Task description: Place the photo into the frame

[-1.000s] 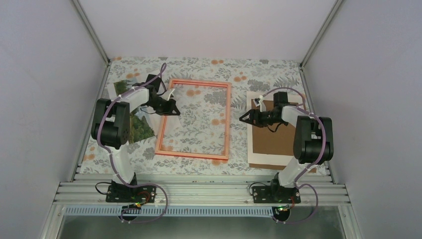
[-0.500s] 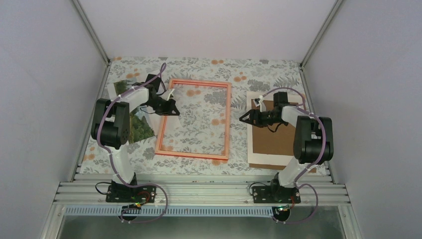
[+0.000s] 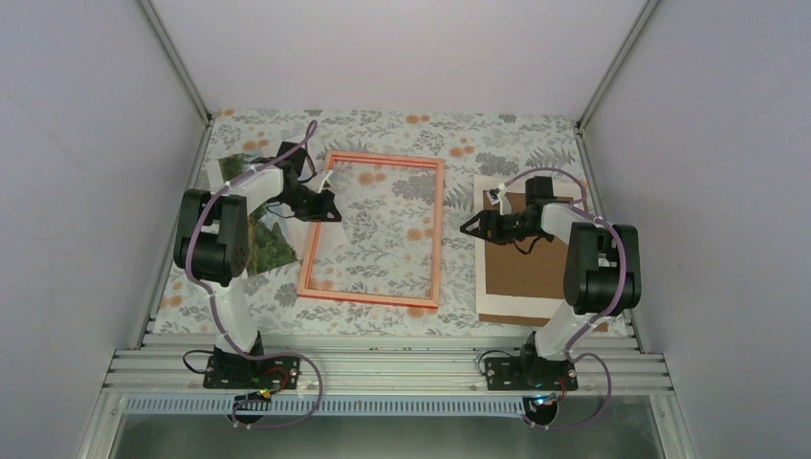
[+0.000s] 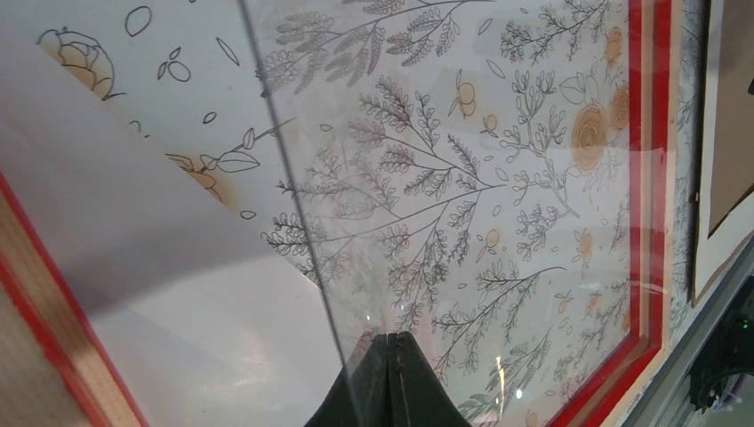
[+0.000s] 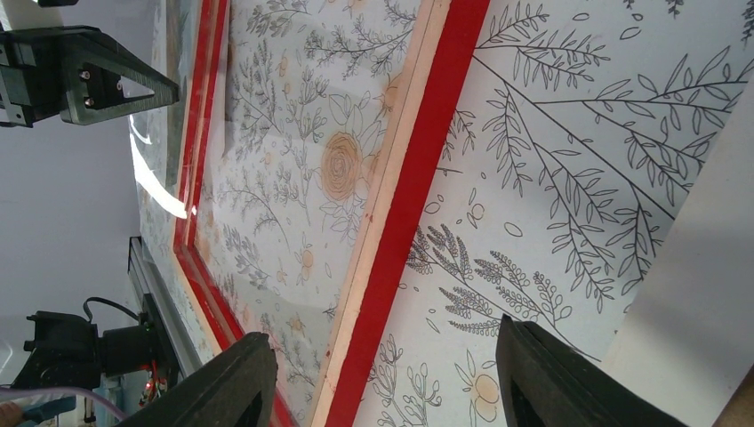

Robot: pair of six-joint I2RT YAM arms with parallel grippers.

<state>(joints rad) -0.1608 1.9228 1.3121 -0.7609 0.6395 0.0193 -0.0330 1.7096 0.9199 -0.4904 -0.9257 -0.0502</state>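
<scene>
Two pincers at work: my left gripper (image 4: 391,340) is nipped shut on the edge of the clear pane (image 4: 498,178), apparently tilting it up to make room in the frame (image 3: 439,234) ahead; the photo (image 3: 271,251) lies behind that pincer, not yet inside, while my right gripper (image 5: 382,342) hangs open, empty, opposite.

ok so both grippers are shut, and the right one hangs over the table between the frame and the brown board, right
Not quite. The right gripper is open, with its fingers spread wide apart in the right wrist view. The left gripper is shut, and the right one does hang between the frame and the brown board.
</scene>
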